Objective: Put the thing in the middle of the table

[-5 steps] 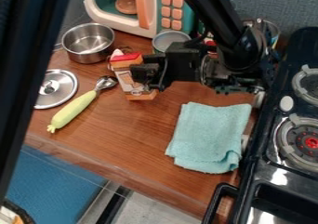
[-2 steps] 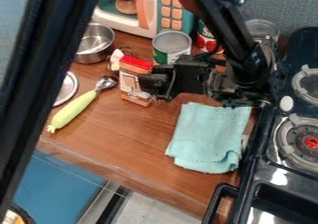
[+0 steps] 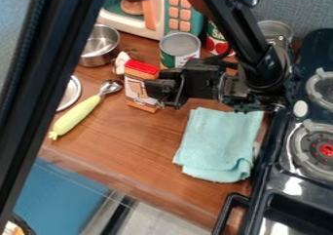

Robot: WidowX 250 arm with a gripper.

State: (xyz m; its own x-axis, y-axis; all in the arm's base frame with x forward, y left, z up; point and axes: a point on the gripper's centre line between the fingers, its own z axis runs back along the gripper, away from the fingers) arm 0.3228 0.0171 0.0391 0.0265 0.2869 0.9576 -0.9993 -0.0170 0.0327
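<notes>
The gripper [image 3: 156, 90] hangs at the centre-left of the camera view, pointing left, over the wooden table [image 3: 123, 146]. Its tip overlaps the right side of a small orange and white box [image 3: 136, 89] with a red top. The box looks nearly upright, and part of its right side is hidden behind the gripper. Whether its base touches the table I cannot tell.
A green-handled scoop [image 3: 77, 115] and a metal lid [image 3: 69, 93] lie left. Behind are a pot [image 3: 98, 56], a can [image 3: 178, 46] and a toy microwave [image 3: 153, 19]. A teal cloth [image 3: 218, 144] lies right, beside the stove [image 3: 292, 180].
The gripper has shifted right and slightly down. The box has moved a little the same way and turned from a lean to nearly upright. The dark bar at the left has swung right, covering more of the lid.
</notes>
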